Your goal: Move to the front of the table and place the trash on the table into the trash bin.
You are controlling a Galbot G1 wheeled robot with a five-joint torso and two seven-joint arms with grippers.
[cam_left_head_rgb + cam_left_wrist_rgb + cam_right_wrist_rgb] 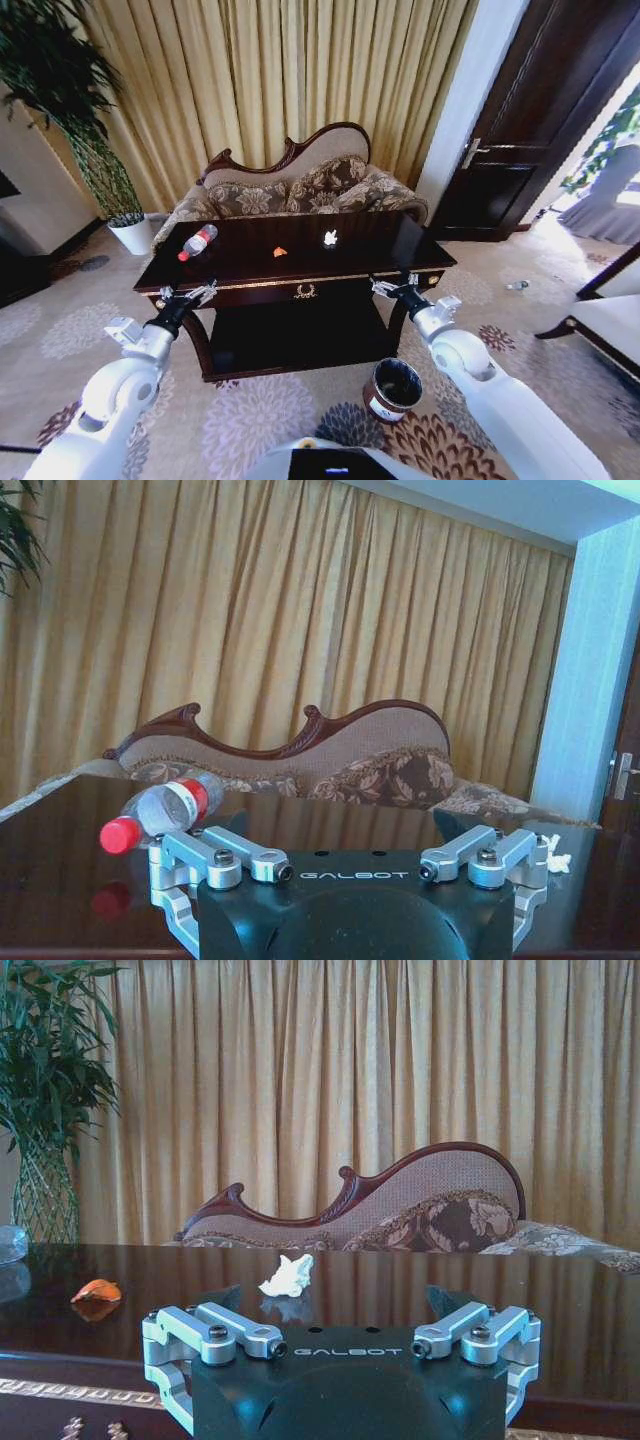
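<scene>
Standing before the robot, one long dark table (300, 262) with gold trim carries three bits of trash: one clear plastic bottle (197, 242) with a red cap lying on its side toward the left end, one white crumpled scrap (330, 238) near the middle and one orange scrap (281, 252) between them. One round brown trash bin (395, 389) with a black liner sits on the carpet by the table's front right leg, nothing visible inside it. The left gripper (190, 297) and right gripper (393, 287) hover at the table's front edge, each spread wide and holding nothing.
</scene>
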